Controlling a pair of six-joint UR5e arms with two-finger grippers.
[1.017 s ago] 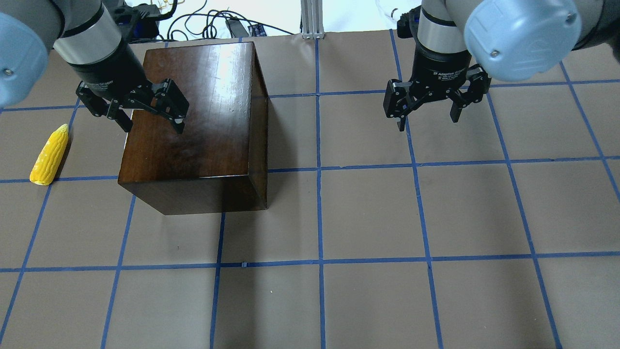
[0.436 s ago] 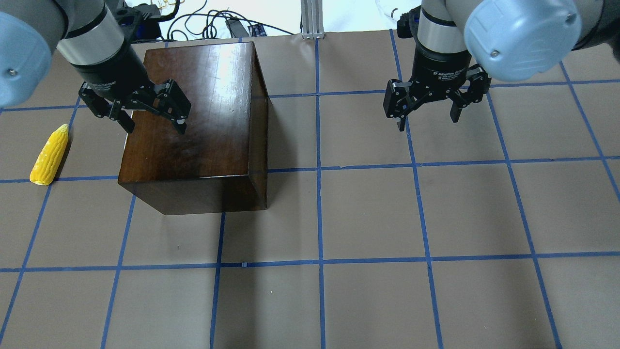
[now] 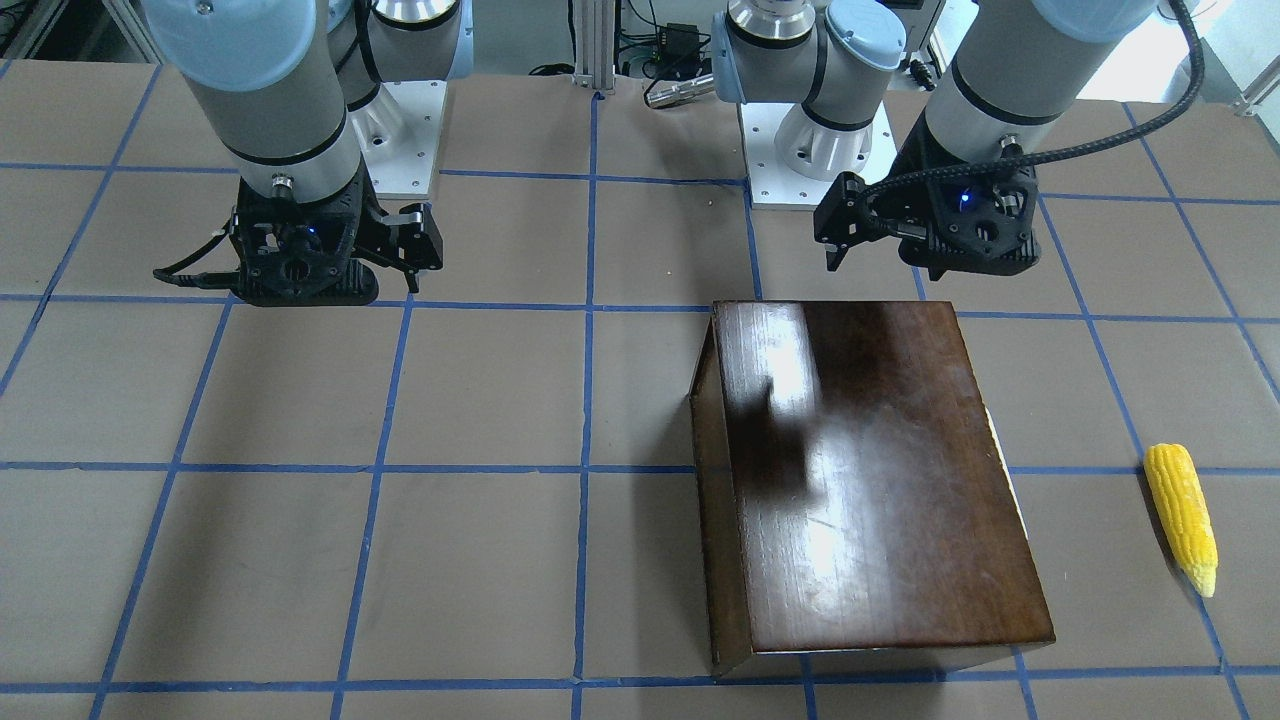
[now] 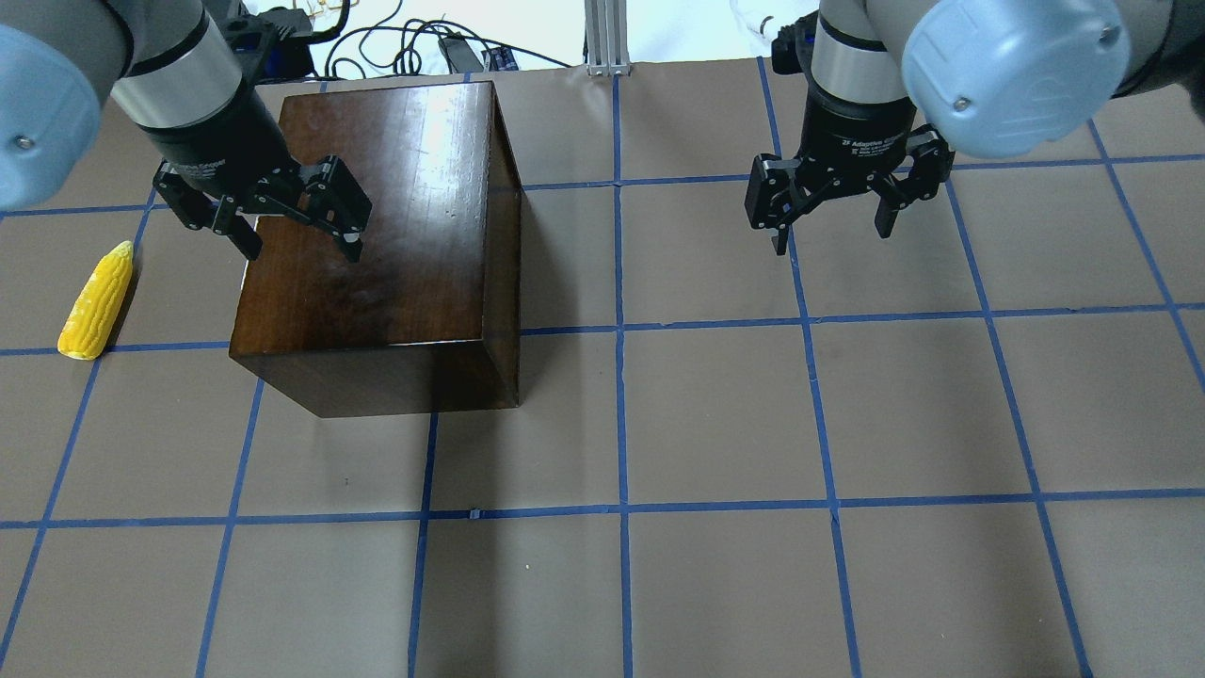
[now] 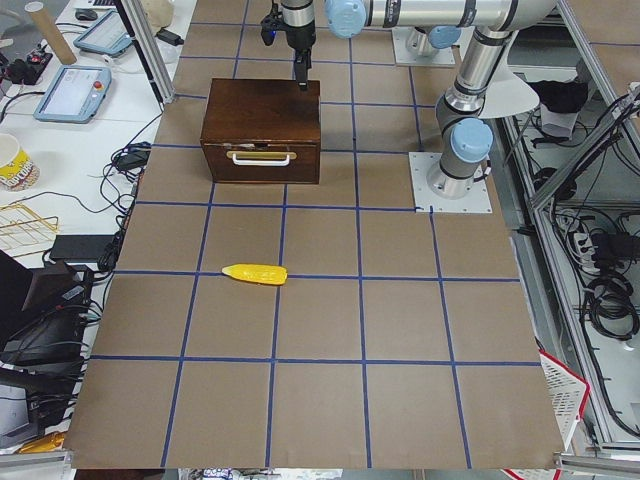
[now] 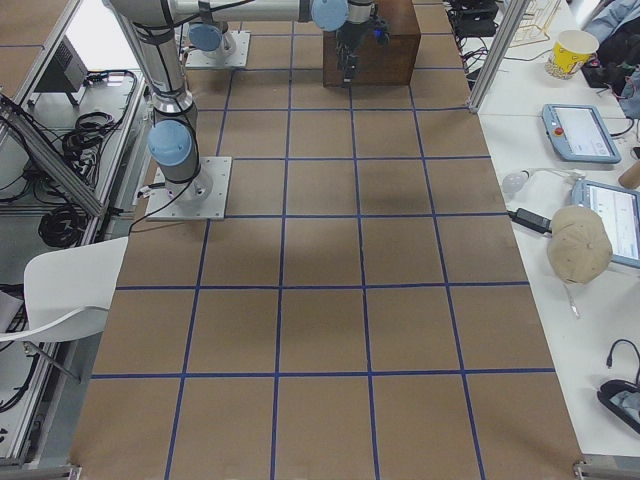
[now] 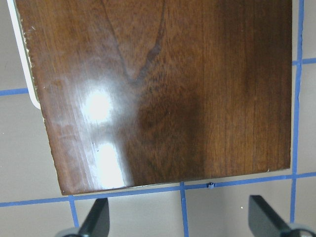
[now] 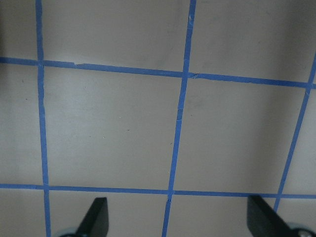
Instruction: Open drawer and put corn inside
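Note:
The dark brown wooden box [image 4: 377, 245] stands at the table's left. Its drawer is shut, and the front panel with a white handle [image 5: 262, 158] faces the robot's left side. The yellow corn [image 4: 96, 301] lies on the table left of the box, in front of the drawer; it also shows in the front-facing view [image 3: 1182, 518]. My left gripper [image 4: 303, 252] is open and empty, hovering above the box's top near its left edge. The left wrist view shows the box top [image 7: 158, 89] beyond the spread fingertips [image 7: 96, 219]. My right gripper [image 4: 832, 238] is open and empty above bare table.
The table [image 4: 715, 414] is brown paper with a blue tape grid. Cables and an aluminium post [image 4: 607, 38] sit beyond the far edge. The arm bases [image 3: 800, 150] stand on the robot's side. The right wrist view shows only table [image 8: 113, 128].
The left gripper has stayed in place over the box top. The right arm, the box and the corn have not moved.

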